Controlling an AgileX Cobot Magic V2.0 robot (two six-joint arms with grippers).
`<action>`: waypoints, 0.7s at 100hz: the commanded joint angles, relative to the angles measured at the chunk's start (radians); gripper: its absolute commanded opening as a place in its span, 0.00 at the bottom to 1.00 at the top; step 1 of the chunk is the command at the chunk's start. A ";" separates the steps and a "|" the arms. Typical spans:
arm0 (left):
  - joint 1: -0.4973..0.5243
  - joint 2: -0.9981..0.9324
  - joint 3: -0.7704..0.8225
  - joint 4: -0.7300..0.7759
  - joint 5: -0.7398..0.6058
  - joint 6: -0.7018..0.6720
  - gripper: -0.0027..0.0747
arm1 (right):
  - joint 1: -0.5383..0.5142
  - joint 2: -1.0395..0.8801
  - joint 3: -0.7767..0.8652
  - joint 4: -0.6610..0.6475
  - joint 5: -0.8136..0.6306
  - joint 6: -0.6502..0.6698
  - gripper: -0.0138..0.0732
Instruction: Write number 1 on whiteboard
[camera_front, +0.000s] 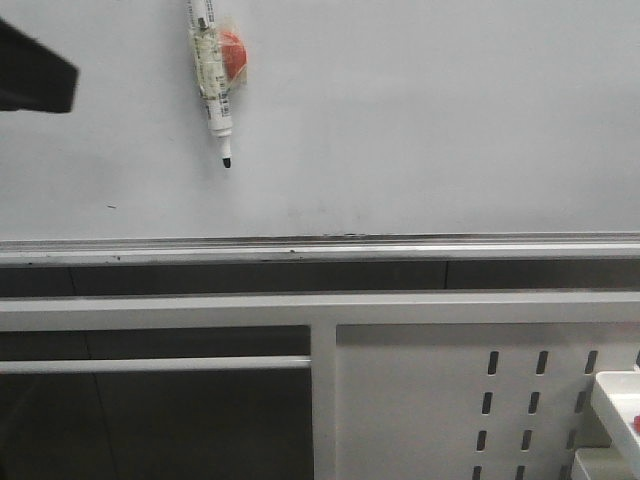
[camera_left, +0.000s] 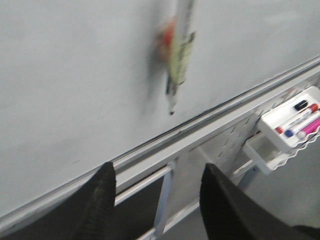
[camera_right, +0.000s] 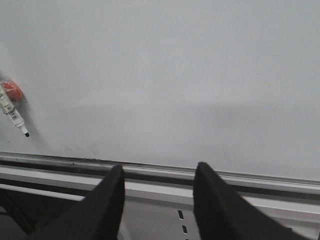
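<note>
The whiteboard (camera_front: 420, 110) fills the upper part of the front view, pale grey and smooth. A white marker pen (camera_front: 212, 80) with a black tip hangs on it, tip down, taped beside a red round holder (camera_front: 233, 55). The number 1 is not in view. My left gripper (camera_left: 159, 167) is open and empty, standing off the whiteboard (camera_left: 65, 75) below the blurred marker pen (camera_left: 180, 55). A dark shape (camera_front: 35, 75) at the far left edge of the front view may be part of that arm. Open and empty as well, my right gripper (camera_right: 160, 167) faces the whiteboard (camera_right: 175, 65), with the marker pen (camera_right: 12, 112) far to one side.
A silver rail (camera_front: 320, 248) runs along the board's lower edge. Below it is a white frame with a slotted metal panel (camera_front: 480, 400). A white tray (camera_left: 292, 125) holding several coloured markers hangs on that panel; its corner (camera_front: 615, 410) shows at the lower right.
</note>
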 joint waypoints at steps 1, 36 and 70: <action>-0.141 0.033 -0.020 -0.086 -0.285 0.003 0.48 | -0.002 0.018 -0.036 -0.006 -0.073 -0.018 0.49; -0.440 0.285 -0.025 -0.214 -0.782 -0.033 0.56 | -0.002 0.018 -0.036 -0.006 -0.073 -0.020 0.49; -0.431 0.434 -0.030 -0.093 -0.947 -0.353 0.56 | -0.002 0.018 -0.036 -0.006 -0.073 -0.020 0.49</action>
